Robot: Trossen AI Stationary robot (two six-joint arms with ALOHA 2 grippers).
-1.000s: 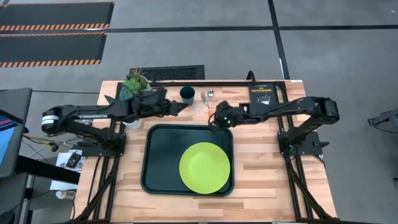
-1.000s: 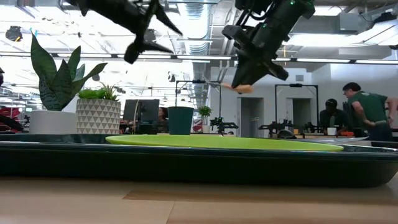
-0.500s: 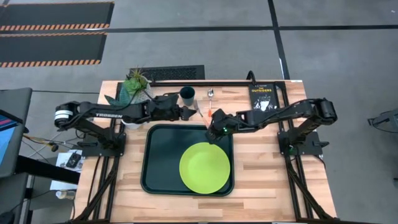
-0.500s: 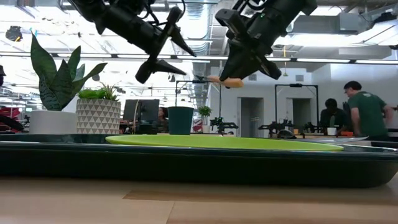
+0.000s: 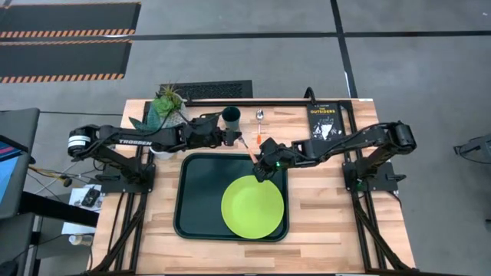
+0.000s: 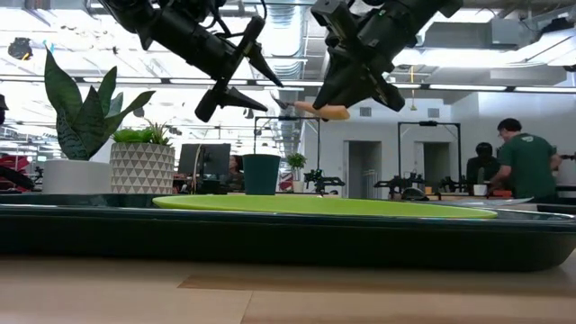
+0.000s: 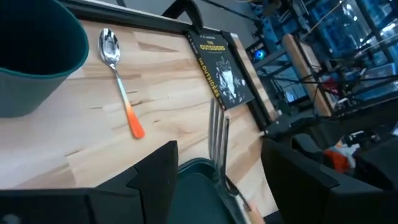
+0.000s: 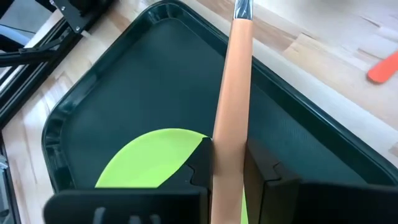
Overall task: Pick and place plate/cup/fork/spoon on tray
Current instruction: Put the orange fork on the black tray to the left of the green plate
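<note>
The lime-green plate (image 5: pixel 252 207) lies in the dark green tray (image 5: pixel 196 198). The dark green cup (image 5: pixel 231 116) stands on the table beyond the tray's far edge. The spoon (image 5: pixel 259 121) lies flat to the cup's right. My right gripper (image 5: pixel 263 162) hangs over the tray's far right corner, shut on the fork (image 5: pixel 255 147). My left gripper (image 5: pixel 238 139) hovers open just right of and nearer than the cup, holding nothing; the left wrist view shows the cup (image 7: pixel 31 56) and the spoon (image 7: pixel 118 71) ahead of it. My right gripper pinches the fork's orange handle (image 8: pixel 225 146) between its two fingers (image 8: pixel 200 163). The fingers slant down from the table's right side, and the fork runs roughly along them, its metal end (image 8: pixel 242 9) sticking out past the fingertips. The fork is lifted clear above the tray.
A black book with yellow lettering (image 5: pixel 324 119) lies at the far right. Potted plants (image 5: pixel 165 103) stand at the far left beside the left arm. A black rail runs along the table's far edge. People stand in the room behind (image 6: pixel 526 166).
My right gripper has carried the fork toward the table's left and near side, from above the table to above the tray's far right corner. My left gripper has gone right and down a little, staying beside the cup, and then kept still.
</note>
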